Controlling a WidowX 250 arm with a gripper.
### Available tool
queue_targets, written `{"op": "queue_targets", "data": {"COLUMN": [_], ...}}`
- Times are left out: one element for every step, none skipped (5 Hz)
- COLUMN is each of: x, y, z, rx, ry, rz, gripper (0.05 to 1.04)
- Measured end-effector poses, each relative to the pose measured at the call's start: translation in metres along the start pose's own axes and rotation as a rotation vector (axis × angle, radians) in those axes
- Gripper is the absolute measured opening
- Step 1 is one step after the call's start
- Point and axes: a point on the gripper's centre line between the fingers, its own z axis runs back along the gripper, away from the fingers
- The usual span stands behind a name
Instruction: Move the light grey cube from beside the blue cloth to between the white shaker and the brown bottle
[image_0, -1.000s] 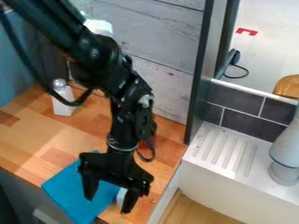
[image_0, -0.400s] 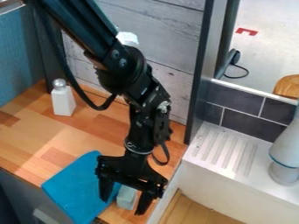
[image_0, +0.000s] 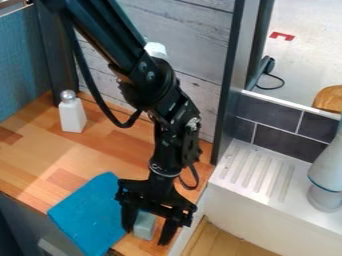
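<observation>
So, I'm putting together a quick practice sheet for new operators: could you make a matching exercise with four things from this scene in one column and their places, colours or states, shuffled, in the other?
Column one
1. bottle
2. mat
3. block
4. gripper

Column two
a. blue, lying flat on the wooden counter
b. open, hanging down at the end of the black arm
c. white, standing upright with a rounded top
d. pale, between two black fingers

Right pairs: 1-c, 2-a, 3-d, 4-b
</observation>
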Motion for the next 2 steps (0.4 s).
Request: {"op": "queue_targets", "data": {"x": [-0.0001,-0.0014], "y": [0.0010,0.0009], "z": [-0.0013,-0.0013], "rx": [0.006,0.005], "ry": [0.004,0.012], "rz": [0.009,0.010], "gripper": [0.621,0.549]}}
